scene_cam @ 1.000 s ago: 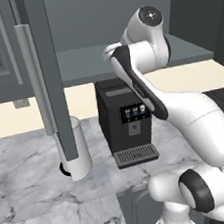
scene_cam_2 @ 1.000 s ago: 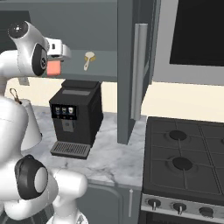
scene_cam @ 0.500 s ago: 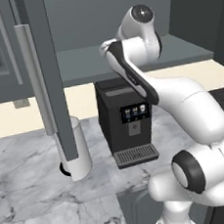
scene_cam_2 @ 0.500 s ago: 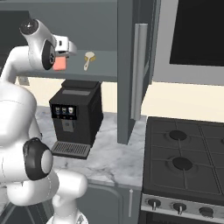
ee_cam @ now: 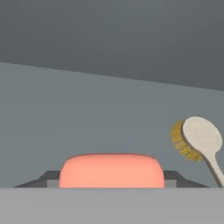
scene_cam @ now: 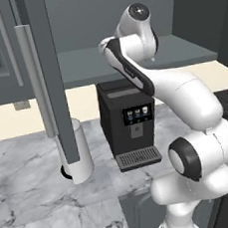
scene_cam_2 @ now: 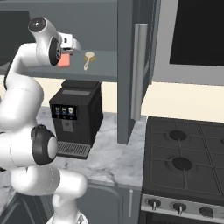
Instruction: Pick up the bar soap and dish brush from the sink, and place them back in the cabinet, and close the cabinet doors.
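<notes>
Room: a simulated kitchen with dark grey wall units, a cream back wall and a black oven panel at 1 o'clock in the right base view.
Counter [scene_cam: 26, 161]: white and grey marble, running under the wall units.
Cabinet [scene_cam_2: 105, 65]: an upper unit, open, with a flat grey inner shelf.
Cabinet doors [scene_cam_2: 131, 70]: 1 door stands open edge-on with a long silver bar handle; in the left base view the other open door [scene_cam: 49, 78] hangs at 10 o'clock.
Bar soap [ee_cam: 111, 170]: coral block, held between the 2 dark fingertips [ee_cam: 43, 178] at 6 o'clock in the hand view.
Gripper [scene_cam_2: 70, 47]: up at shelf level; fingers are spread wide at both ends of the soap and hold it.
Dish brush [ee_cam: 199, 142]: lying on the shelf at 3 o'clock from the soap, near but apart, cream head and gold bristles.
Coffee machine [scene_cam_2: 74, 116]: black, on the counter under the shelf.
Stove [scene_cam_2: 183, 157]: dark gas hob at 4 o'clock in the right base view.
White cylinder [scene_cam: 78, 155]: upright on the counter, behind the open door.
</notes>
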Controlling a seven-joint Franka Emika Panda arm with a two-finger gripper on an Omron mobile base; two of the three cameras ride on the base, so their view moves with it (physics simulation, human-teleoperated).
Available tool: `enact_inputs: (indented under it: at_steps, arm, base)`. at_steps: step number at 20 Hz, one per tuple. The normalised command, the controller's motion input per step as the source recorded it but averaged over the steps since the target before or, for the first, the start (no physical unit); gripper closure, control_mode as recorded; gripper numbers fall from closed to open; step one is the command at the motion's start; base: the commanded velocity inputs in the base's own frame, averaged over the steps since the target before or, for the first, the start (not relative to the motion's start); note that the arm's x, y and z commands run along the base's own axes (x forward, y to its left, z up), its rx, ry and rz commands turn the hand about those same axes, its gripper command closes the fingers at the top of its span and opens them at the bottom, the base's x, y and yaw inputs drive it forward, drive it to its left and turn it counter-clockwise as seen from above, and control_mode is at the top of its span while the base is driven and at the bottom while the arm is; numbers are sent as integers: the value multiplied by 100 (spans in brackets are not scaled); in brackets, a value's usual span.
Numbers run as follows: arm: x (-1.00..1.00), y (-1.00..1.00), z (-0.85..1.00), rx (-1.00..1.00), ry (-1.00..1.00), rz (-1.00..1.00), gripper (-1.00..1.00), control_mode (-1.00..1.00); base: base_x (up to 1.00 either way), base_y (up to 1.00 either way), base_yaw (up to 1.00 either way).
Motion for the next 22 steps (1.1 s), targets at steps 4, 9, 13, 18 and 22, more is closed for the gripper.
enact_inputs:
  at_steps: [4,9,13,18,22]
  arm:
    - [36,0,-6,0,0,0,100,-100]
    - [29,0,-20,0,0,2,100,-100]
    - [25,0,-25,0,0,3,100,-100]
    - [25,0,-31,0,0,2,100,-100]
    - [23,0,-36,0,0,1,100,-100]
  base:
    - [0,0,0]
    - [0,0,0]
    - [0,0,0]
    - [0,0,0]
    - [0,0,0]
